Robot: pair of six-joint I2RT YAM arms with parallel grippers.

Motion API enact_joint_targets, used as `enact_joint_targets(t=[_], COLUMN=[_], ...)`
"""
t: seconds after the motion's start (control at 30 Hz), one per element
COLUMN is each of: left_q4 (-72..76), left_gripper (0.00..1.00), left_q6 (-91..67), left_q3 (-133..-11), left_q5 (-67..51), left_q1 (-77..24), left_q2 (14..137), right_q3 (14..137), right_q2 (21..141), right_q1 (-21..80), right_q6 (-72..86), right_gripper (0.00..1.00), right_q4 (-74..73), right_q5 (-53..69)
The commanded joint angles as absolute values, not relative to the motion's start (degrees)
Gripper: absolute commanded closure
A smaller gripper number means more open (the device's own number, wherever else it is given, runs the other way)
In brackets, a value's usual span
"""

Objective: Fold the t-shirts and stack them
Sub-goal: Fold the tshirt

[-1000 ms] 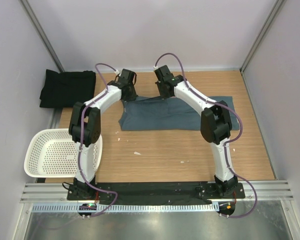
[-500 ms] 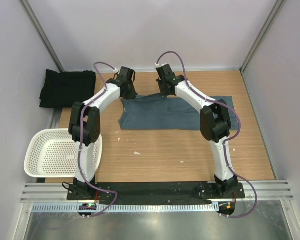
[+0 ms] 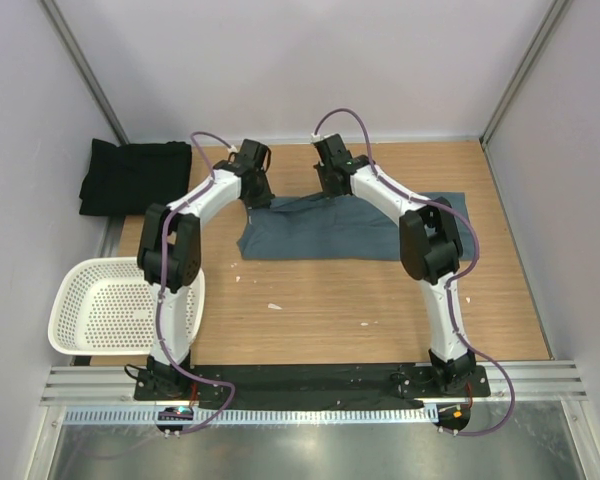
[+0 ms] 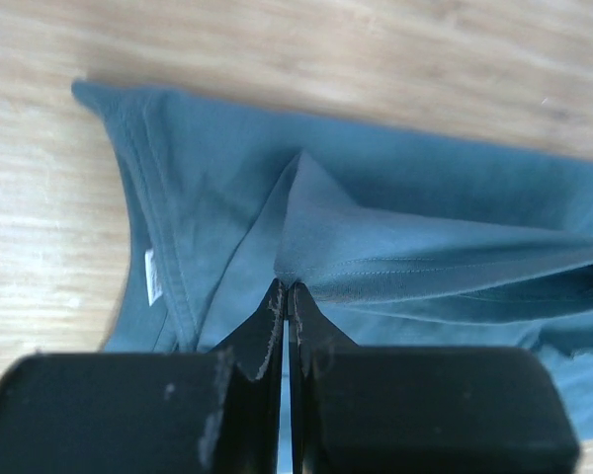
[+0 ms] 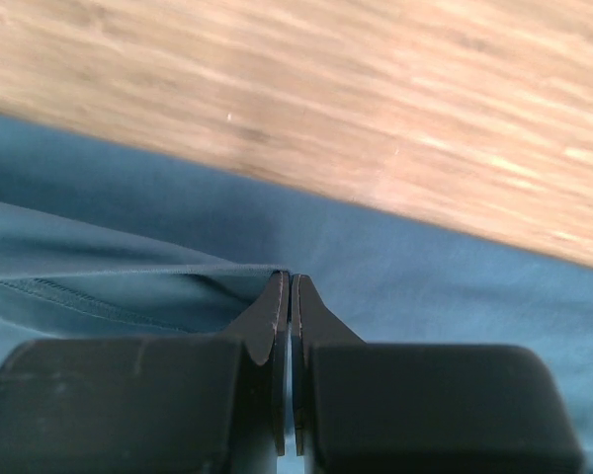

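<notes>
Your light wood-grain table point(image 3: 310, 310) carries the slate blue-grey cotton t-shirt point(image 3: 320, 235), which is spread as a wide, soft rectangle across the far half of the board. Most of it lies flat, but its far edge is gathered up into a ridge. The plain black t-shirt point(image 3: 135, 177) sits well apart from the blue-grey shirt, off to its far left. It is a limp, rumpled dark slab that partly overhangs the table's left edge. The white perforated plastic basket point(image 3: 110, 305), oval with a rolled rim, is to the near left of the blue-grey shirt and juts past the same edge.

Both pairs of jaws meet the blue-grey shirt at its far edge. The left jaws are clenched on a stitched fold of it toward its left end. The right jaws are clenched on a fold further to the right.

From above you only see the arms bending down over that edge. The left wrist view shows the black wedge-shaped fingertips point(image 4: 269, 314) pressed together, with a peaked tent of knit fabric rising from them. It also shows a small white label point(image 4: 152, 276) by a stitched hem. The right wrist view shows matching fingertips point(image 5: 275, 306) pinching a hemmed fold. Smooth cloth spreads beyond the fold and bare wood lies past that.
</notes>
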State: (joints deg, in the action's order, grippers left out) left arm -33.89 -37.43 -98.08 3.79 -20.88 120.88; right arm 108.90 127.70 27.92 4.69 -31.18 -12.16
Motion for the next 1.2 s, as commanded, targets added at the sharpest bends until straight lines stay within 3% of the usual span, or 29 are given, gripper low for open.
enact_joint_targets(t=[0.0, 1.0, 1.17], left_q4=[-36.1, -39.0, -39.1], left_gripper=[1.0, 1.0, 1.0], left_q6=[-37.6, -36.3, -35.7], left_q3=[-96.3, -90.3, -90.9], left_q5=[3.0, 1.8, 2.0], left_q1=[-20.4, -19.9, -19.9], left_q2=[116.2, 113.3, 113.2], right_q3=[106.3, 95.8, 95.8], right_q2=[121.6, 116.2, 116.1], right_q1=[27.6, 28.1, 28.2], right_q6=[4.7, 11.7, 11.7], right_gripper=[0.99, 0.99, 0.84], right_q4=[-29.3, -32.2, -34.7], right_q5=[-12.0, -6.2, -5.0])
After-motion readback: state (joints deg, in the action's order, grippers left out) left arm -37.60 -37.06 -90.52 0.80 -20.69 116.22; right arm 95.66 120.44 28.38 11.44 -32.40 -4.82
